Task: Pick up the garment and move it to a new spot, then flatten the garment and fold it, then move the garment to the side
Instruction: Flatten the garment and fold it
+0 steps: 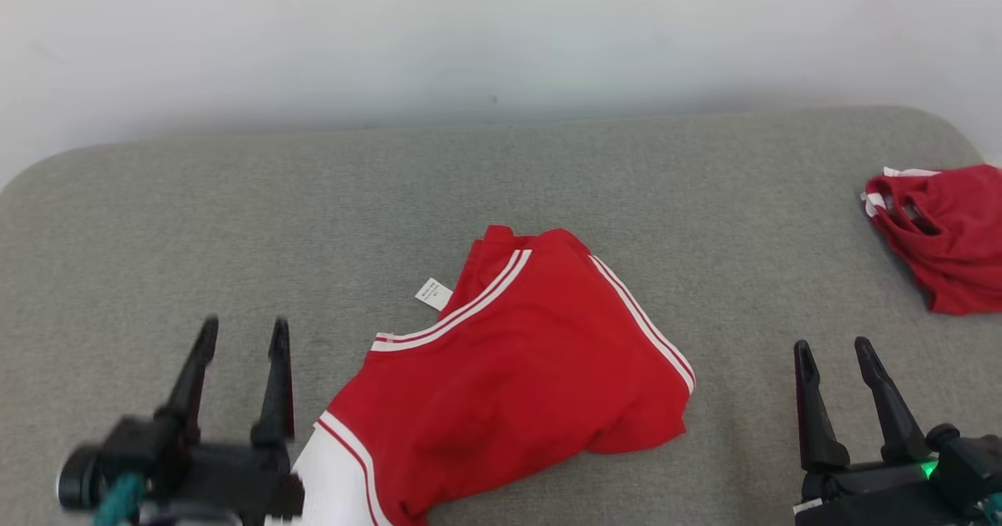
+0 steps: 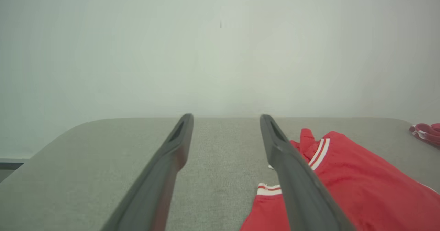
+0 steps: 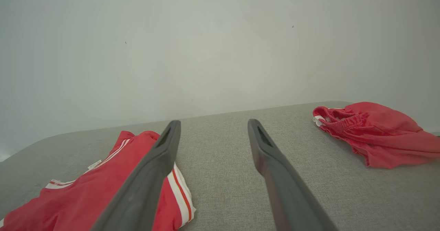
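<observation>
As the crumpled red garment [image 1: 517, 369] lies mid-way on the grey pad [image 1: 235, 197], a clean pickup likely means pinching its striped edges on both sides; the left gripper [image 1: 243, 329] and right gripper [image 1: 832, 346] flank it, jaws spread wide, empty.

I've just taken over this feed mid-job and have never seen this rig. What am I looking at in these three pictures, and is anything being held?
This is a two-armed robot. The wide picture comes from its head camera, looking down at a grey padded surface. The dark two-fingered left gripper is at lower left and the right gripper at lower right. The other two pictures come from a camera on each wrist, looking along that gripper's own fingers. Between the grippers lies a crumpled red garment with white stripes, with a small white label sticking out. A second red garment lies bunched at the right edge. Both grippers are open and hold nothing.
</observation>
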Available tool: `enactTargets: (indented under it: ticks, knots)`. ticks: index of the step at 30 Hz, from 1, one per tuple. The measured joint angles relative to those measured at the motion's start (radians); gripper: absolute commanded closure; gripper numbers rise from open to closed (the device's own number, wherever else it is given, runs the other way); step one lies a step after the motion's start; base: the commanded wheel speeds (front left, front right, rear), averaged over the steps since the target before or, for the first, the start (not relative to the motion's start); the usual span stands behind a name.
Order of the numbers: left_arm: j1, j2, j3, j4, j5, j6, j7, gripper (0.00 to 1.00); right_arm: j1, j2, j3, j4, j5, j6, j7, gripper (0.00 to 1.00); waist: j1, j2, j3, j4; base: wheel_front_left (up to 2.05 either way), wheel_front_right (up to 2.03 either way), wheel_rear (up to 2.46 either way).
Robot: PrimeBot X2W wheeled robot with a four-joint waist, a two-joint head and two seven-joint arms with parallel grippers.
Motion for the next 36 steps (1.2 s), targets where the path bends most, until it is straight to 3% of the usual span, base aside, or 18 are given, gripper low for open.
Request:
enactTargets:
  ticks: [9, 17, 25, 36]
  knots:
    - [-0.332, 0.116, -0.141, 0.079, -0.098, -0.022, 0.136, 0.00, -0.065, 0.021, 0.016, 0.021, 0.012, 0.000, 0.000, 0.00, 0.0000, 0.0000, 0.041, -0.080, 0.00, 0.00, 0.00]
    - [-0.543, 0.228, -0.363, 0.179, -0.266, -0.025, 0.276, 0.00, -0.103, 0.053, 0.016, 0.043, 0.033, 0.000, 0.000, 0.00, 0.0001, 0.0001, 0.099, -0.183, 0.00, 0.00, 0.00]
    - [-0.619, 0.322, -0.535, 0.290, -0.428, -0.025, 0.345, 0.00, -0.132, 0.070, 0.019, 0.058, 0.044, 0.000, 0.000, 0.00, 0.0002, 0.0001, 0.155, -0.272, 0.00, 0.00, 0.00]
    - [-0.666, 0.376, -0.686, 0.417, -0.529, -0.025, 0.379, 0.00, -0.154, 0.087, 0.032, 0.074, 0.052, 0.000, 0.000, 0.00, 0.0002, 0.0001, 0.209, -0.342, 0.00, 0.00, 0.00]
